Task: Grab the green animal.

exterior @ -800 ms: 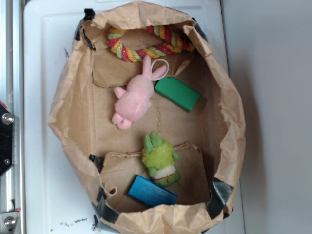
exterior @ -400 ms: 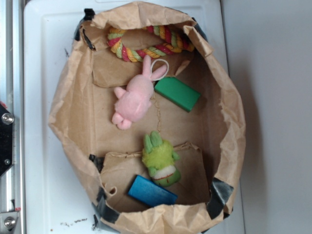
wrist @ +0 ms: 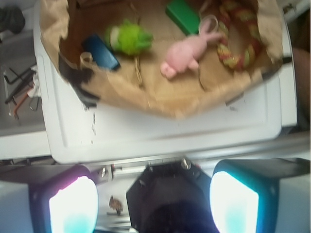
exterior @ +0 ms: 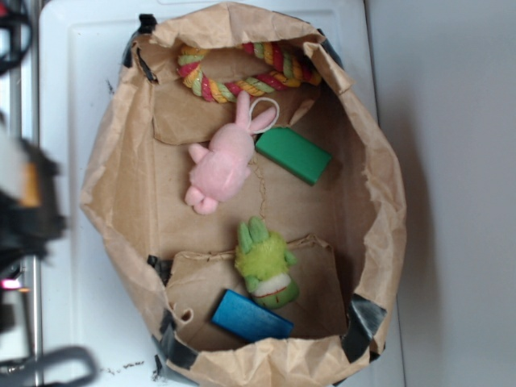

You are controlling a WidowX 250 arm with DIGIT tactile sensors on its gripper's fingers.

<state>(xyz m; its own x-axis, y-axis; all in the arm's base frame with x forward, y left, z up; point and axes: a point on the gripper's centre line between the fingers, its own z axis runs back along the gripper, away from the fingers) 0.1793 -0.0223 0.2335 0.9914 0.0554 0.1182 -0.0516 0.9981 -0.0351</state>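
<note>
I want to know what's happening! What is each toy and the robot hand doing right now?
green animal: lying in the bag, not grabbed.
pink bunny: lying flat, untouched.
rope ring: against the bag's far wall.
paper bag: open.
hand: open, empty, outside the bag.

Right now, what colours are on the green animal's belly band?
White with red trim on the green animal; exterior view shows it best.

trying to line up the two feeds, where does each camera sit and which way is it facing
Exterior: overhead, looking straight down into the paper bag; a blurred part of the arm shows at the left edge.
Wrist: on the arm, outside the bag, looking obliquely across the white tray into it; gripper fingers wide apart at the bottom.
Shared: the green animal, pink bunny, both blocks, rope ring.
</note>
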